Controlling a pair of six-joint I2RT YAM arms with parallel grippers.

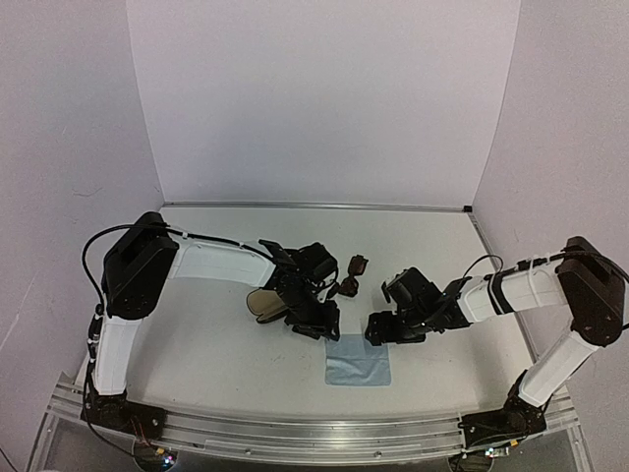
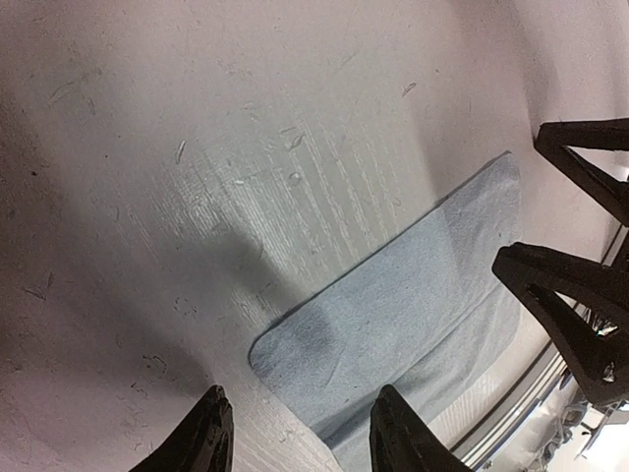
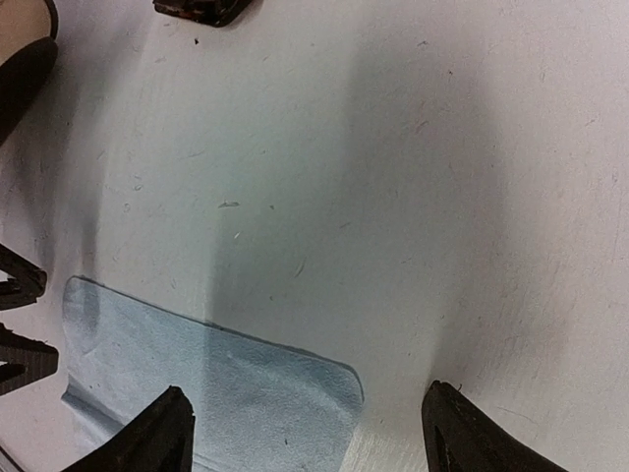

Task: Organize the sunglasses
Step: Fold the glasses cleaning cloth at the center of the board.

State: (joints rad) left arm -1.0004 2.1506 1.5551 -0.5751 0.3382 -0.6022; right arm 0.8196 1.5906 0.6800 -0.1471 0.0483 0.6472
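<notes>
Sunglasses sit on the bench between the arms. Left fingers and right fingers are wide apart, empty, near the blue cloth.

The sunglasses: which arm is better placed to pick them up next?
Probably right. The right gripper, open, faces the sunglasses, visible ahead at the top of its wrist view. The left gripper, also open, points at the blue cloth, with the sunglasses out of its view.

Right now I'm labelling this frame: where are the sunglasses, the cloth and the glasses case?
sunglasses (image 1: pixel 357 265), top view, frame's far end.
cloth (image 1: pixel 359 366), top view, its middle.
glasses case (image 1: pixel 261 304), top view, tan lining.
</notes>
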